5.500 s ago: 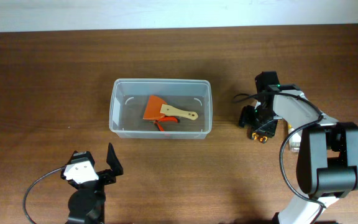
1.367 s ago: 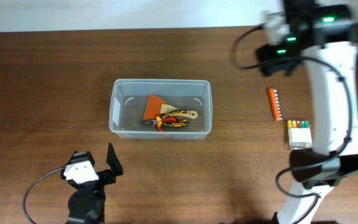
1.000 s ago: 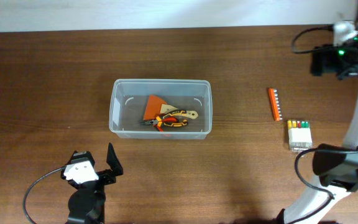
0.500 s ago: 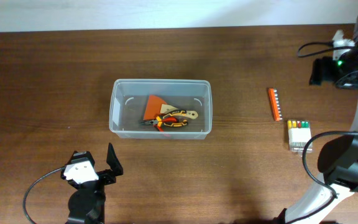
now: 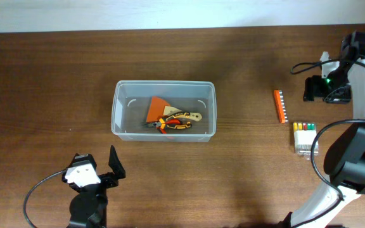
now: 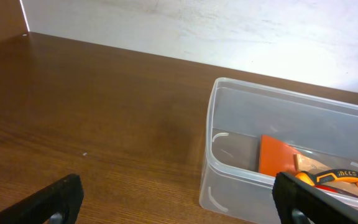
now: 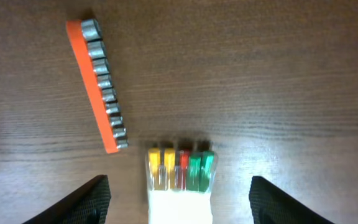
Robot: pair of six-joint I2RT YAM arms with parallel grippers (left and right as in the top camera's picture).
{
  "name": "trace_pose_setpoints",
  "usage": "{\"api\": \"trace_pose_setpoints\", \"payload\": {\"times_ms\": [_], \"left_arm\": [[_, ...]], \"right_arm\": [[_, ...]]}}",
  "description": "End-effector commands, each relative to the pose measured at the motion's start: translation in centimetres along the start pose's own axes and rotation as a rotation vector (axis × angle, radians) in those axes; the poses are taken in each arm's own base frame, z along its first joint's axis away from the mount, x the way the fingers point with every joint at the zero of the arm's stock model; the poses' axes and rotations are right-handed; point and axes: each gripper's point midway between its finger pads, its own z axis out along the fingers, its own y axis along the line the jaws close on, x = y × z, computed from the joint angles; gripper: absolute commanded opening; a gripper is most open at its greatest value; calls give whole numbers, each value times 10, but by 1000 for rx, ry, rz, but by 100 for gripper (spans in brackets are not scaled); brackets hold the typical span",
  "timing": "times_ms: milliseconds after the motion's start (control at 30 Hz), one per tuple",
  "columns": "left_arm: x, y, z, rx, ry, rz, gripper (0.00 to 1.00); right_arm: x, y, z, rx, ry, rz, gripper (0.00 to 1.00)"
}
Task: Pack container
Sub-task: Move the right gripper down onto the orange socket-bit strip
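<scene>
Container [image 5: 163, 83] open side up, long axis left-right in overhead view

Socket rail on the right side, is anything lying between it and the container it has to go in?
Nothing visible. Only bare table lies between the socket rail and the container, whose top is open. The bit case sits on the rail's far side, away from the container.

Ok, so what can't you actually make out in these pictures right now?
Bit case: right wrist view, lower part cut off by the bottom edge.
Pliers in the container: left wrist view, run off the right edge.
Socket rail: overhead, markings too small to read.
</scene>
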Motion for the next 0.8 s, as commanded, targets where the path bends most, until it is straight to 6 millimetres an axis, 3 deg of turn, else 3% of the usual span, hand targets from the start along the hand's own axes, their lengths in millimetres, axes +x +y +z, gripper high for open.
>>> {"api": "trace_pose_setpoints", "payload": {"times_ms": [0,200,433,767], "left_arm": [[1,0,0,1,-2,9,99],[1,0,0,1,-2,9,99],[1,0,0,1,-2,9,99],[1,0,0,1,-2,9,99]], "right_arm": [[6,8,15,-23,24,-74,72],[0,48,31,-75,3,-211,72],[-7,94,36,-68,-7,-344,72],[-7,95,48,45,34,-398,71]]}}
